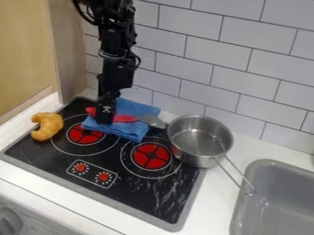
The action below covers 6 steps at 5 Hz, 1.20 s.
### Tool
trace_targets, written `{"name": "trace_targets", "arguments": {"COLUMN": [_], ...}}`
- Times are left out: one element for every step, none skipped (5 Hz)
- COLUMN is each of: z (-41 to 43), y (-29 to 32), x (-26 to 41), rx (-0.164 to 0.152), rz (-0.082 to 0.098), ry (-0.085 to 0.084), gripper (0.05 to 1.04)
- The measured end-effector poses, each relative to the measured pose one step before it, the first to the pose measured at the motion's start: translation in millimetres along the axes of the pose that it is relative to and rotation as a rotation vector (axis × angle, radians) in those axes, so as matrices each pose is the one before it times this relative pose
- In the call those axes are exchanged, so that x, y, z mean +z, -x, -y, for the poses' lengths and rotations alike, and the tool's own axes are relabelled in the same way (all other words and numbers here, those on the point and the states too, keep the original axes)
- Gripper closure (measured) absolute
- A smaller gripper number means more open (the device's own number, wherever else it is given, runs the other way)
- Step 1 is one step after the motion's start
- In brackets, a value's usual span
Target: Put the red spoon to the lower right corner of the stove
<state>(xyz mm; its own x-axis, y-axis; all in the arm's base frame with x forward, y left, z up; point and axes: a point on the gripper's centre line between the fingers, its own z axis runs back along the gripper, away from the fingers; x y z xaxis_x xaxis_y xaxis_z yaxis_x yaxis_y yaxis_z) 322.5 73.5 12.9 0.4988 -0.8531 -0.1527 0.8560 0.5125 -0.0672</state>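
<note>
Camera view: the red spoon [125,118] is lying across the blue cloth [130,132], its handle reaching toward the cloth's left side and its grey bowl pointing right, toward the metal pot [199,137]. The black gripper [105,120] is hanging nearly upright above the cloth's left part, overlapping the handle, so the spoon's long axis is running roughly crosswise to the arm. Whether the jaws are gripping the handle or standing loose around it, I cannot tell. The goal corner of the stove [144,195] is lying below and right of the cloth, so a secure hold is probably mattering first.
</note>
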Motion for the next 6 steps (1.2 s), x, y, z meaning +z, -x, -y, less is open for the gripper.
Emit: {"name": "trace_targets", "arguments": {"z": [-4.51, -2.72, 0.93, -2.29, -1.76, 0.23], "y": [-0.82, 2.06, 0.25, 1.09, 1.21, -0.61], "x": [-0.63, -0.82, -2.61, -1.29, 0.01, 1.25], "rx": [0.006, 0.0139, 0.0058, -0.0001, -0.0007, 0.0036], "rz": [-0.0068, -0.0135, -0.0055, -0.0117, -0.0076, 0.0066], "ry": [-0.0085, -0.0083, 0.0091, -0.0062, -0.0111, -0.0016], "gripper": [0.255, 0.392, 0.655, 0.692, 0.692, 0.692]}}
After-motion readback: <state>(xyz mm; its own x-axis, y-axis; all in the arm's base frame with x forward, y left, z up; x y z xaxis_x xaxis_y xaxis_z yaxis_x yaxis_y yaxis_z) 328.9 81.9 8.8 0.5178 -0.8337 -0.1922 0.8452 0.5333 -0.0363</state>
